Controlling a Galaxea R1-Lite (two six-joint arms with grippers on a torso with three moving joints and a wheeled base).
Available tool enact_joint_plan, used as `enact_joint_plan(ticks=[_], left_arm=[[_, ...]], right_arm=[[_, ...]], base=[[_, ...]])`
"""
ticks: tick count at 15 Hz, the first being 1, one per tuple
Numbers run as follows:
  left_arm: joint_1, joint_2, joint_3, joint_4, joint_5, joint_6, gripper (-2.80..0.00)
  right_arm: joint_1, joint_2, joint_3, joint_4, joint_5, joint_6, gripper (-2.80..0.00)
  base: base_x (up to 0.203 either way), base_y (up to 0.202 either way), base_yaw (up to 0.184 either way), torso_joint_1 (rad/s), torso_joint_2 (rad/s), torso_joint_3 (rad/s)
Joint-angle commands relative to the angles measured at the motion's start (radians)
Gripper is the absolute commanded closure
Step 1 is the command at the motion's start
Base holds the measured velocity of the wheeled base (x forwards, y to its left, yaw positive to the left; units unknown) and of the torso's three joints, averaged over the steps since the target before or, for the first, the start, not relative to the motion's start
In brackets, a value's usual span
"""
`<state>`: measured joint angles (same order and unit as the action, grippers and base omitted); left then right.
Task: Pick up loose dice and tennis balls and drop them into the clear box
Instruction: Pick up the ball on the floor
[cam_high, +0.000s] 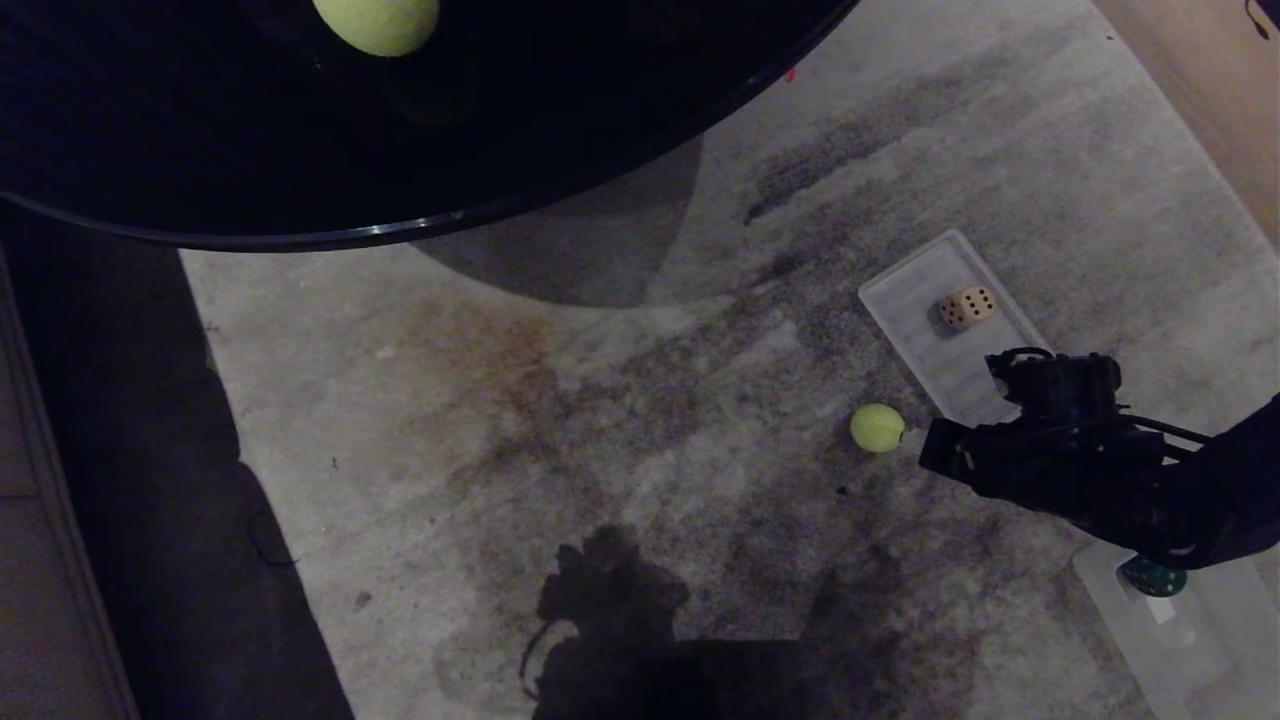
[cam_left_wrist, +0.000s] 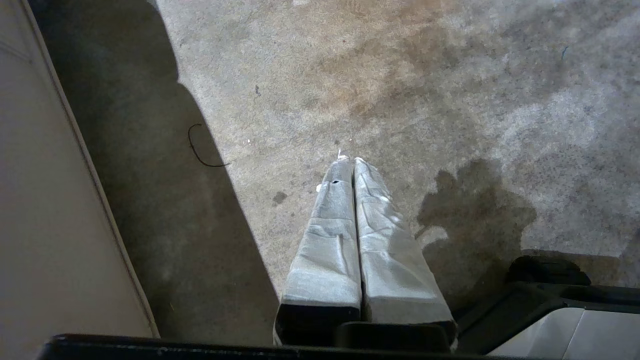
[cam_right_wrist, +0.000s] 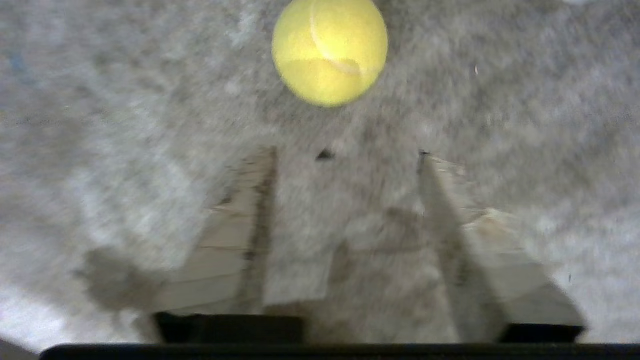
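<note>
A tennis ball (cam_high: 877, 427) lies on the grey carpet. My right gripper (cam_high: 932, 448) hangs just to its right, pointing at it. In the right wrist view the right gripper (cam_right_wrist: 347, 152) is open, nothing sits between its fingers, and the ball (cam_right_wrist: 330, 52) lies a little beyond the tips. A second tennis ball (cam_high: 378, 22) rests on the black round table (cam_high: 500, 150). A tan die (cam_high: 966, 307) sits on a flat clear panel (cam_high: 920, 340). The clear box (cam_high: 1200, 640) stands at the lower right, with a dark green die (cam_high: 1152, 577) in it, half hidden by my right arm. My left gripper (cam_left_wrist: 349, 160) is shut and empty, parked over the carpet.
The black table's edge overhangs the carpet at the upper left. A wooden surface (cam_high: 1200, 90) borders the upper right. A pale wall or cabinet (cam_left_wrist: 45, 200) runs along my left side. Dark stains and my own shadow mark the carpet.
</note>
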<state>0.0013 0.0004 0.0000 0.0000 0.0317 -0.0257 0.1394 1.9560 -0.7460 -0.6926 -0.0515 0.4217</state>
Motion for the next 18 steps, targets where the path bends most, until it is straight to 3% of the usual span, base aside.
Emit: enact_joint_plan(ticks=[1, 6, 16, 18], left_arm=[[0.000, 0.001, 0.002, 0.000, 0.001, 0.000, 0.00], [0.000, 0.001, 0.002, 0.000, 0.001, 0.000, 0.00], [0.000, 0.001, 0.002, 0.000, 0.001, 0.000, 0.00], [0.000, 0.001, 0.002, 0.000, 0.001, -0.002, 0.00]], right_arm=[[0.006, 0.097, -0.040, -0.037, -0.005, -0.027, -2.80], [0.012, 0.209, -0.096, -0.124, -0.002, -0.084, -2.80], [0.006, 0.330, -0.244, -0.130, -0.007, -0.088, -2.80], [0.005, 0.357, -0.259, -0.203, -0.007, -0.090, -2.80]], base=[[0.000, 0.000, 0.000, 0.000, 0.00, 0.000], [0.000, 0.000, 0.000, 0.000, 0.00, 0.000], [0.000, 0.000, 0.000, 0.000, 0.00, 0.000], [0.000, 0.000, 0.000, 0.000, 0.00, 0.000]])
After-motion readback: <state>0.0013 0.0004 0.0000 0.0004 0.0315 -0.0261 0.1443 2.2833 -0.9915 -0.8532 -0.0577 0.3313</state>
